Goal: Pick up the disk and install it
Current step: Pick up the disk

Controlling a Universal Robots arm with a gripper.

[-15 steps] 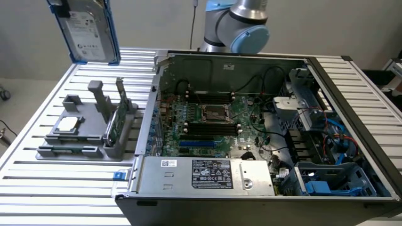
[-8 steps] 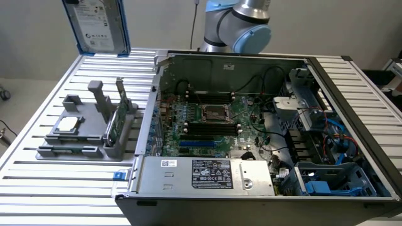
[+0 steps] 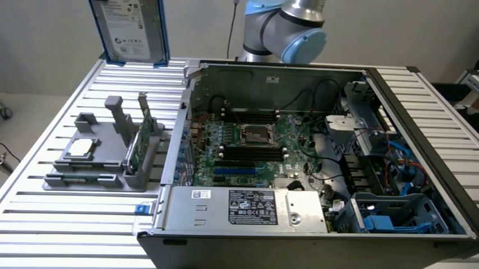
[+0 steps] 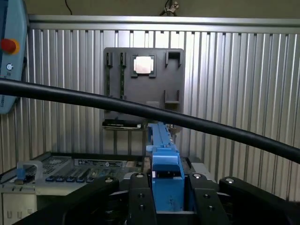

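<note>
While our gripper (image 4: 167, 187) clamps the disk (image 3: 129, 31) by its blue carrier rail, it hangs upright above the slatted table (image 3: 60, 224) at the exterior view's left, close to the open computer case (image 3: 419, 112). We judge a slow, steady carry best, gripping squarely on the rail.

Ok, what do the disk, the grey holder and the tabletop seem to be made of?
The disk: silver-grey body, likely metal with a dull sheen, under a white printed label; its side rails are glossy blue, probably plastic. The grey holder: uniform matte grey with blocky moulded shapes, likely plastic. The tabletop: ribbed pale slats with a bright reflective sheen, likely aluminium.
</note>
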